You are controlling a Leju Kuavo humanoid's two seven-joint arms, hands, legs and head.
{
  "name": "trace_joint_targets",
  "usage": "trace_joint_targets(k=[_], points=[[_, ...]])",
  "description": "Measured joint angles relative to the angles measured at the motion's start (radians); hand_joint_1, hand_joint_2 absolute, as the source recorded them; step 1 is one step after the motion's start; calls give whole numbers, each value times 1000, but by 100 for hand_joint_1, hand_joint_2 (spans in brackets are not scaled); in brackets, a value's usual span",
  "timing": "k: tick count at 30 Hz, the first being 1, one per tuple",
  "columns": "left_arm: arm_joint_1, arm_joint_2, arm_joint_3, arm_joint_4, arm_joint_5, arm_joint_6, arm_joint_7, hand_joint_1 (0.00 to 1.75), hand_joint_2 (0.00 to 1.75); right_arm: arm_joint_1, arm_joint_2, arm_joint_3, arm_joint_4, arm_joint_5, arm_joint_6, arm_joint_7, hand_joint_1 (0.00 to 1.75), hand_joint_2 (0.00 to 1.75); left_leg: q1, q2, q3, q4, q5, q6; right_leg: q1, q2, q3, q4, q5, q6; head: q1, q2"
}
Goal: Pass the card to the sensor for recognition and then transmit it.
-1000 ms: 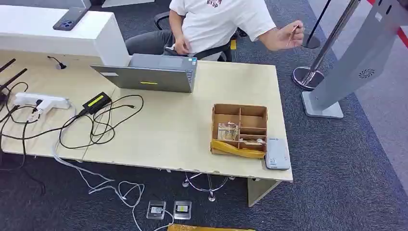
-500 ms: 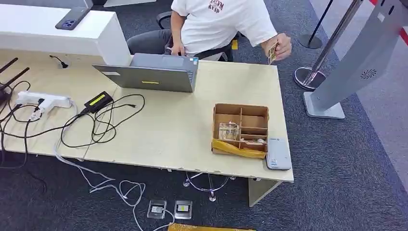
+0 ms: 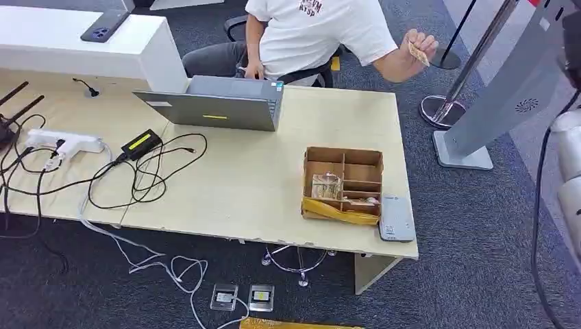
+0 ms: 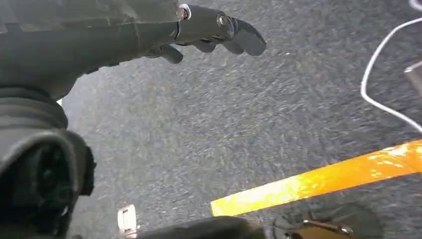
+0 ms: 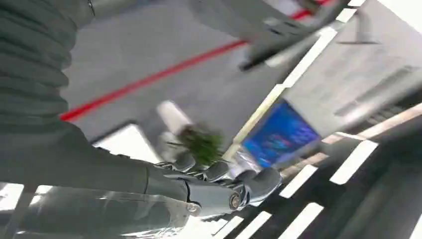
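A person in a white shirt sits behind the desk and holds a small tan card up in one raised hand, past the desk's far right corner. The grey-white sensor lies flat at the desk's near right corner, beside a cardboard divider box. My right arm rises along the picture's right edge, well right of the desk. My right hand is lifted in the air, fingers loosely spread, holding nothing. Down over the carpet hangs my left hand, fingers stretched out and empty.
A laptop, a power strip, a charger and loose cables cover the desk's left half. A grey kiosk stand and a stanchion base stand on the carpet right of the desk. Orange tape marks the floor.
The person's hand dipped toward the desk corner with the card, then rose again to the right. My right arm has come into the head view at the right edge.
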Motion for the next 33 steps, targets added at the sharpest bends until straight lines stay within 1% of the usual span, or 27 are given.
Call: trace_joint_targets(k=[1, 2, 3, 4, 5, 6, 7, 8, 9, 10, 11, 12, 13, 14, 15, 17, 20, 22, 26, 33], points=[[0, -2, 0, -1, -6, 0, 0, 0, 0, 84, -15, 78, -49, -100, 85, 124, 0, 175, 7, -7, 6, 0, -1, 1, 6, -3, 15, -6, -2, -1, -6, 0], [1, -4, 0, -1, -10, 0, 0, 0, 0, 174, -35, 162, -137, -240, 236, 281, 0, 175, 10, -19, 8, 1, -2, 2, 9, -13, 24, -11, -1, 0, 3, 0], [7, -4, 0, -1, -11, 0, 0, 0, 0, 245, -53, 238, -212, -343, 325, 400, 0, 175, 7, -14, 6, 4, -2, 2, 6, -9, 18, -10, 1, 2, 18, 0], [12, -2, 0, -1, -11, 0, 4, 0, 0, 290, -76, 314, -309, -438, 388, 509, 0, 175, -1, -5, -4, 4, -1, 3, -3, 2, 5, -4, 4, 6, 24, 0], [16, 0, 0, -1, -7, 0, 8, 0, 0, 315, -116, 429, -439, -510, 387, 589, 0, 175, -11, 2, -20, 5, 2, 6, -14, 9, -13, 6, 7, 9, 23, 0], [19, 1, 0, -1, -3, 0, 11, 0, 0, 320, -149, 549, -583, -549, 353, 628, 0, 175, -19, 6, -36, 5, 3, 7, -23, 13, -29, 16, 8, 12, 24, 0], [23, 7, 0, 0, 8, 0, 15, 0, 0, 310, -171, 682, -732, -567, 306, 647, 0, 175, -25, 19, -60, 5, 3, 7, -28, 24, -42, 23, 9, 11, 24, 0], [24, 13, 0, 2, 18, -1, 19, 0, 0, 290, -163, 797, -836, -576, 286, 656, 0, 175, -25, 41, -53, 4, -6, 1, -28, 46, -45, 21, 10, 10, 23, 0], [21, 19, 0, 2, 26, -1, 20, 0, 0, 283, -143, 907, -908, -583, 282, 659, 0, 175, -23, 57, -42, 3, -11, 1, -26, 62, -40, 21, 9, 7, 15, 0], [10, 19, -3, 1, 34, -2, 20, 0, 0, 285, -128, 1015, -960, -588, 279, 659, 0, 175, -19, 62, -31, 4, -16, 3, -21, 66, -32, 19, 8, 5, 9, 0], [-1, 18, -5, 0, 42, -2, 21, 0, 0, 291, -125, 1102, -987, -593, 277, 660, 0, 175, -15, 58, -25, 4, -16, 3, -18, 61, -25, 18, 6, 4, 7, 0], [-10, 16, -5, -3, 47, -2, 21, 0, 0, 305, -124, 1168, -1012, -596, 277, 660, 0, 175, -12, 46, -24, 4, -12, 4, -14, 47, -22, 18, 3, 4, 7, 0], [-15, 15, -5, -6, 53, -2, 22, 0, 0, 315, -124, 1224, -1036, -596, 275, 661, 0, 175, -12, 31, -28, 5, -7, 4, -14, 32, -21, 18, 2, 3, 10, 0], [-14, 14, -6, -10, 55, -2, 22, 0, 0, 316, -124, 1287, -1069, -597, 273, 661, 0, 175, -12, 20, -15, 5, -3, 2, -14, 22, -23, 18, 2, 3, 8, 0], [-12, 14, -7, -13, 60, -2, 22, 0, 0, 313, -123, 1348, -1101, -597, 272, 659, 0, 175, -11, 11, -21, 5, 2, 0, -13, 13, -26, 18, 3, 3, 8, 0], [-5, 14, -10, -14, 71, -2, 23, 0, 0, 314, -121, 1433, -1139, -598, 269, 656, 0, 175, -8, 2, -23, 5, 4, -1, -10, 6, -24, 18, 4, 3, 9, 0], [6, 19, -11, -16, 84, -2, 24, 0, 0, 319, -119, 1557, -1174, -596, 267, 654, 0, 175, -8, -1, -24, 5, 3, -1, -10, 2, -24, 18, 3, 2, 8, 0], [5, 20, -13, -21, 85, -2, 24, 0, 0, 321, -118, 1617, -1198, -596, 267, 655, 0, 175, -8, -1, -24, 5, 3, -1, -10, 2, -24, 18, 2, 1, 8, 0], [5, 21, -13, -26, 86, -2, 28, 0, 0, 323, -118, 1687, -1217, -599, 266, 658, 0, 175, -8, 0, -24, 5, 3, -2, -10, 3, -23, 18, 2, 1, 8, 0], [7, 25, -30, -34, 90, -2, 40, 0, 0, 327, -117, 1754, -1221, -604, 268, 655, 0, 175, -8, 0, -24, 5, 3, -2, -10, 2, -23, 18, 3, 1, 8, 0]])
